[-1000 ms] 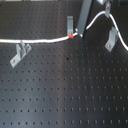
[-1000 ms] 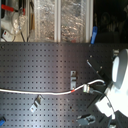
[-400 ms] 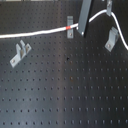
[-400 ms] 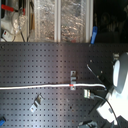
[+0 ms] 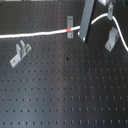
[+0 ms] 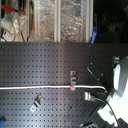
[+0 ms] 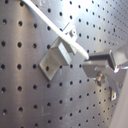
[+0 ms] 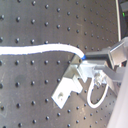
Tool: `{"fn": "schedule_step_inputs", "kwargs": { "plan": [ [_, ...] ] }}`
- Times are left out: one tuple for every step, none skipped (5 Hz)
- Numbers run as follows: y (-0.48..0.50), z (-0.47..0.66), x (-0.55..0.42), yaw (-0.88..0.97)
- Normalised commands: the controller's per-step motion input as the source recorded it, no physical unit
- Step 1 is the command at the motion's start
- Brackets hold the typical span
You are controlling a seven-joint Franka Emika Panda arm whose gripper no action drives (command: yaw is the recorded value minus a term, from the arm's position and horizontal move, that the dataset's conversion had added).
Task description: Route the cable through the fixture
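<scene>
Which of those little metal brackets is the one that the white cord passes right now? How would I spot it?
Follow the cable across the black pegboard to its red band. The bracket there, by the dark gripper, is the one; the other two brackets stand clear of the band.

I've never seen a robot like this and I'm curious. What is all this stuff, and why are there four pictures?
It's a robot arm with a gripper, a two-fingered hand. Two cameras watch from outside; two ride on the gripper, so they see close up. The black board full of holes is the table. On it stand three small metal brackets: one, another and a third. The gripper holds a long white cable with a red band, now lying beside the middle bracket. It has to be threaded through.
</scene>
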Motion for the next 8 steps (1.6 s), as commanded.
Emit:
{"fn": "schedule_step_inputs", "kwargs": {
  "plan": [
    [0.002,0.18,-0.003,0.01],
    [0.044,0.01,0.045,0.17],
    [0.0,0.0,0.0,0.25],
    [0.0,0.04,0.0,0.0],
    [0.003,0.35,-0.001,0.0],
    [0.006,0.24,0.005,0.09],
    [0.001,0.09,0.001,0.09],
    [0.041,0.28,0.053,0.27]
  ]
}}
